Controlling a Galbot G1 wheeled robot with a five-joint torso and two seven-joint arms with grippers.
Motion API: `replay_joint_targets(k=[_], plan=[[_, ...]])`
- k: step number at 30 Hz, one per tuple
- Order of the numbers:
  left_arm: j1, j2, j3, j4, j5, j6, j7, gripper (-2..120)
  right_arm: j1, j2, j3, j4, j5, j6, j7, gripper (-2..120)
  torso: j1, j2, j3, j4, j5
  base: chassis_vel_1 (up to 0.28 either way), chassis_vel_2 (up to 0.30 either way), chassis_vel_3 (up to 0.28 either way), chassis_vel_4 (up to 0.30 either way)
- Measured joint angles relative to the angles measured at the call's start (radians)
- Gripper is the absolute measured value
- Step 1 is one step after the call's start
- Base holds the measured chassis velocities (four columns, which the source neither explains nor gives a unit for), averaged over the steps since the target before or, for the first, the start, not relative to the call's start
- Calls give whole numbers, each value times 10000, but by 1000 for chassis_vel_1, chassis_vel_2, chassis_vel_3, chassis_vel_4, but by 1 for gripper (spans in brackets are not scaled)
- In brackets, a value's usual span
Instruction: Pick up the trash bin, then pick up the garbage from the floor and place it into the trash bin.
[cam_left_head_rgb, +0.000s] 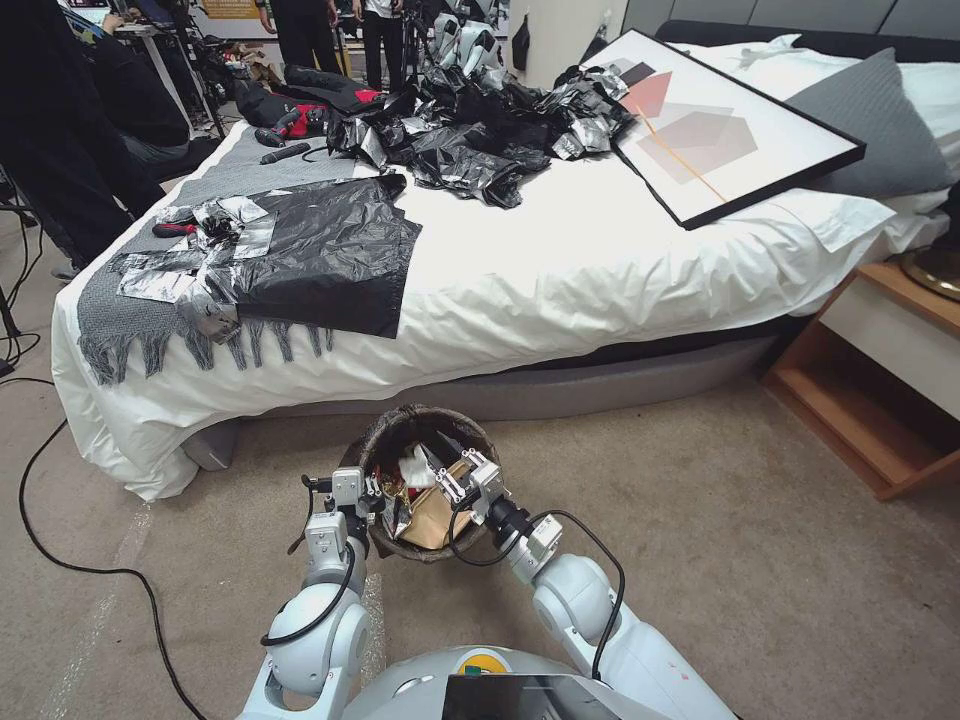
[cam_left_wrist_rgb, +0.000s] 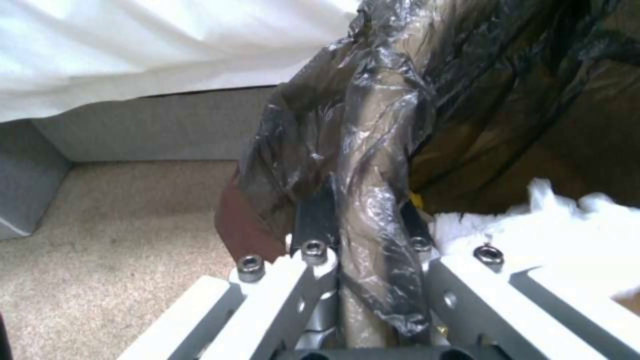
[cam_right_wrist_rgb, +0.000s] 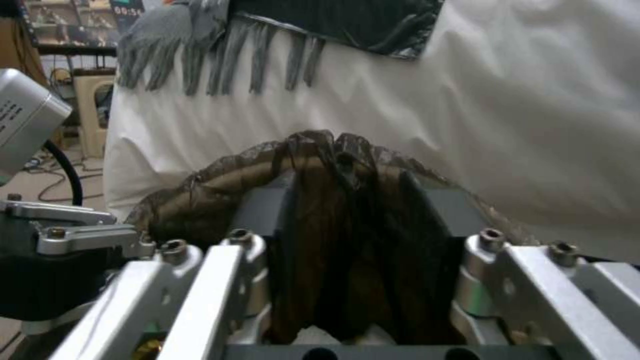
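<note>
The trash bin (cam_left_head_rgb: 402, 417), lined with a dark brown bag, stands on the carpet in front of the bed. My left gripper (cam_left_head_rgb: 372, 500) is shut on its near-left rim; in the left wrist view the fingers (cam_left_wrist_rgb: 317, 210) pinch the rim and liner (cam_left_wrist_rgb: 373, 150). Garbage lies inside: a tan paper bag (cam_left_head_rgb: 440, 515), white tissue (cam_left_head_rgb: 414, 466) (cam_left_wrist_rgb: 567, 220) and gold wrappers (cam_left_head_rgb: 396, 512). My right gripper (cam_left_head_rgb: 447, 472) hovers over the bin's mouth, open, its fingers (cam_right_wrist_rgb: 267, 210) spread before the liner's far wall (cam_right_wrist_rgb: 220, 170).
The white bed (cam_left_head_rgb: 560, 280) stands right behind the bin, with black plastic sheets (cam_left_head_rgb: 340, 260), a grey fringed throw (cam_left_head_rgb: 130, 320) and a framed picture (cam_left_head_rgb: 720, 130) on it. A wooden nightstand (cam_left_head_rgb: 880, 380) is at the right. A black cable (cam_left_head_rgb: 60, 560) runs over the carpet at the left.
</note>
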Motion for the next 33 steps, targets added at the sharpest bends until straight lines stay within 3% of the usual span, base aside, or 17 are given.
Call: replay_joint_targets(k=[9,10,11,13,16,26,33], plan=[[0,-7,13,8,13,0,1,3,50,47,-19,-22,-12,-21,-6,70,0,0,0,1,0,0,0,0,0],[0,-8,19,9,15,0,2,3,55,45,-20,-22,-13,-26,-6,81,0,0,0,0,0,0,0,0,0],[0,-8,19,9,15,0,2,3,55,45,-20,-22,-13,-26,-6,81,0,0,0,0,0,0,0,0,0],[0,-13,25,10,40,-1,4,3,60,34,-3,-20,-13,-33,-7,93,0,0,0,0,1,0,0,0,0],[1,-24,39,22,82,-6,4,3,48,35,6,-10,-15,-37,-8,99,0,0,0,0,0,0,0,0,0],[13,-1,64,23,74,-77,22,3,40,53,29,56,-27,-40,-8,100,0,0,0,1,2,0,0,0,0],[19,7,46,34,87,-157,102,3,-248,57,465,1060,-327,4,80,100,0,0,0,1,2,0,0,0,0]])
